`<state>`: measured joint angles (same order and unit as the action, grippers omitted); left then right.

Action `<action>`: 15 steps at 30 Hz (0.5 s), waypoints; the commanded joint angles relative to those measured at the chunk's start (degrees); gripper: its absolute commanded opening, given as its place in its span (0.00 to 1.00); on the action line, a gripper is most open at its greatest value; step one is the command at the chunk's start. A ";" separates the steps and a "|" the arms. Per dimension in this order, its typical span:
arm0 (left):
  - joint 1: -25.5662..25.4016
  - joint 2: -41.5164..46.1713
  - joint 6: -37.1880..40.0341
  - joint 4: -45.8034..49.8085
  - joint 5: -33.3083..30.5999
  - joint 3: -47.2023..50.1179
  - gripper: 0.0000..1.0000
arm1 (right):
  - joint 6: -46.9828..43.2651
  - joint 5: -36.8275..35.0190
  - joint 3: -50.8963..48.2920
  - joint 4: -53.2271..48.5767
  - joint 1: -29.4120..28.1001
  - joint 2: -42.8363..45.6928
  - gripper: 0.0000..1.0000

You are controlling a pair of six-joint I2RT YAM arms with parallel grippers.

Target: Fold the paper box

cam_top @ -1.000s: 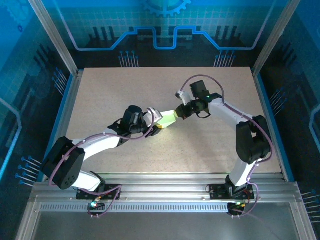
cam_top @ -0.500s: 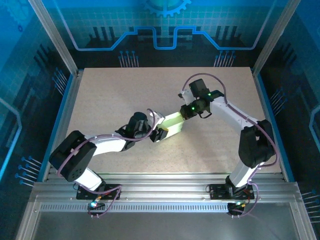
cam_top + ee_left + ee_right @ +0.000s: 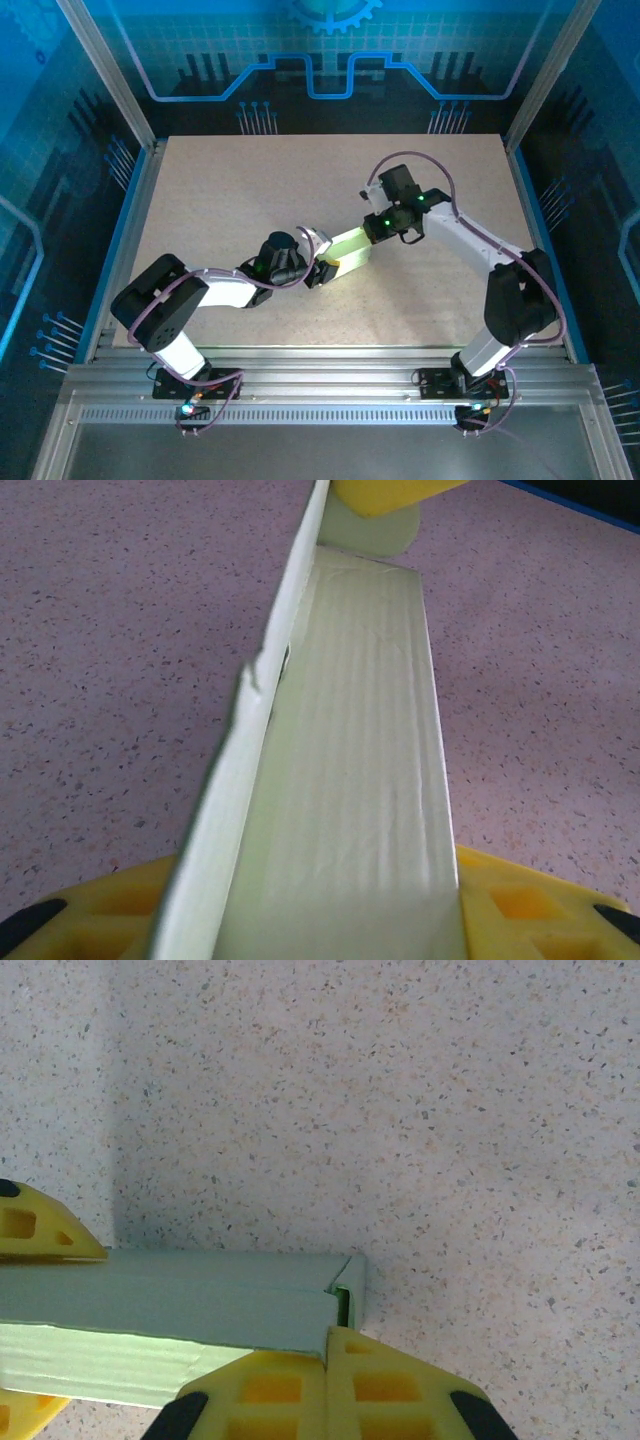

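The paper box (image 3: 348,250) is a pale green, long, narrow card box held just above the table's middle between both grippers. My left gripper (image 3: 321,269) grips its near-left end. In the left wrist view the box (image 3: 360,750) runs away from the camera with a loose side flap (image 3: 250,730), and the yellow fingers (image 3: 545,905) press both sides of it. My right gripper (image 3: 372,229) is shut on the far-right end. There its pads (image 3: 390,1390) meet, pinching a thin wall at the corner of the box (image 3: 180,1300).
The speckled beige table (image 3: 250,180) lies bare around the box. Blue rails and metal frame posts (image 3: 130,215) border it left and right. The left gripper's yellow fingers (image 3: 40,1228) show at the left edge of the right wrist view.
Both grippers have carried the box a little toward the near edge and to the right. The left arm's elbow has swung away from the near edge and to the right, and its jaws have narrowed slightly on the box.
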<state>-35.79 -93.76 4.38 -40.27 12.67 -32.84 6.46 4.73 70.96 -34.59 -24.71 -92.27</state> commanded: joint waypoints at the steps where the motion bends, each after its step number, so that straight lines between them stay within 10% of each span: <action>1: 0.57 -1.86 -1.75 2.21 -4.10 0.33 0.50 | 3.07 -2.15 -2.98 -1.87 -0.21 0.94 0.00; 15: 0.74 -2.49 -2.31 3.08 -4.58 -0.92 0.55 | 4.35 -8.17 -17.48 17.22 -1.57 7.78 0.00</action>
<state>-35.79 -95.22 4.16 -40.97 11.64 -33.61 9.52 0.30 56.69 -16.75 -25.93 -84.73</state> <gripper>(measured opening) 0.539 0.049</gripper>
